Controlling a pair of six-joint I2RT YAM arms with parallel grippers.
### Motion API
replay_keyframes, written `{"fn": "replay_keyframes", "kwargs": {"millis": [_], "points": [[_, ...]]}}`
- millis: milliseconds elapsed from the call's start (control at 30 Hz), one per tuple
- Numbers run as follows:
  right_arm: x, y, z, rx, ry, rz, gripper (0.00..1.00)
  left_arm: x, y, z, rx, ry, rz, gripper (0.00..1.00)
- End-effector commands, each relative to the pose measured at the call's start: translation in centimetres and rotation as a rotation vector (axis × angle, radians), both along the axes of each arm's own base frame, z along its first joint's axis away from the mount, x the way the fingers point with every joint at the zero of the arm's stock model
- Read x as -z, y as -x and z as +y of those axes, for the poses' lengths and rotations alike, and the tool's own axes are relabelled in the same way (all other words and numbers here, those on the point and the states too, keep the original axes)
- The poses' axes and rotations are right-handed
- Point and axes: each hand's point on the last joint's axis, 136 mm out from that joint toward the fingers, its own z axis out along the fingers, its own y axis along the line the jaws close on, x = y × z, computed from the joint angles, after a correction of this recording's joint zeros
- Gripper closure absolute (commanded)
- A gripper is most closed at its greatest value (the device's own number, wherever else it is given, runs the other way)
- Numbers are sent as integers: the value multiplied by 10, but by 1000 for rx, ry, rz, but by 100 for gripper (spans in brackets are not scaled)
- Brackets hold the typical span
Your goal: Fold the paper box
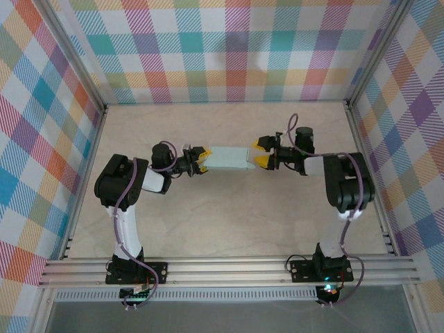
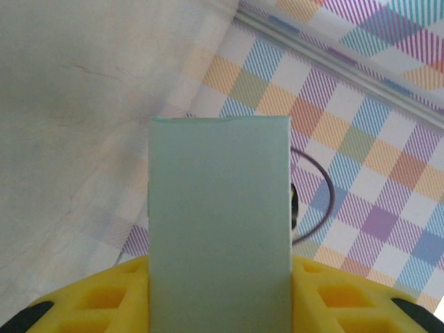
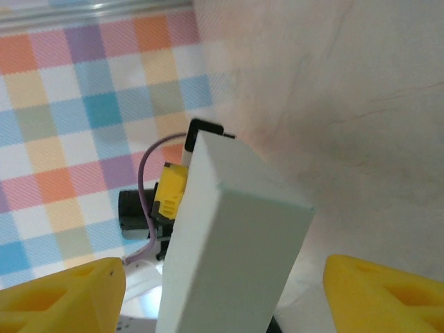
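The paper box (image 1: 229,159) is a pale mint-teal folded rectangular box, held level above the table between the two arms. My left gripper (image 1: 203,161) is shut on its left end; in the left wrist view the box (image 2: 220,222) stands between the yellow fingers (image 2: 97,298), which press against both its sides. My right gripper (image 1: 262,154) is at the box's right end, open. In the right wrist view the box (image 3: 229,250) stands between the yellow fingertips (image 3: 62,295) with a gap on each side. Beyond the box's far end shows the left gripper (image 3: 170,191).
The beige tabletop (image 1: 229,222) is ringed by plaid walls (image 1: 229,48) with aluminium rails (image 1: 229,267) along the near edge. The two arm bases (image 1: 132,267) stand at the front. A purple cable (image 2: 326,201) loops behind the box.
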Motion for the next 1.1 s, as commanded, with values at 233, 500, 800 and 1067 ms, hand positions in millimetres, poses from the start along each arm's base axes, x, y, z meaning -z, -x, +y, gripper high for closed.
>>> {"fn": "replay_keyframes", "kwargs": {"millis": [233,500,800,1067], "points": [[-33,40,-34,-107,672,-624,27,20,21,18,-163,-11,310,69],[-44,91,7,-456,865,-1370,19,9,27,21,-168,-34,391,69],[-28,87,35,-787,1064,-1541,12,0,33,16,-97,-71,403,69],[-5,63,52,-939,1207,-1563,12,-3,39,13,-44,-92,400,69]]}}
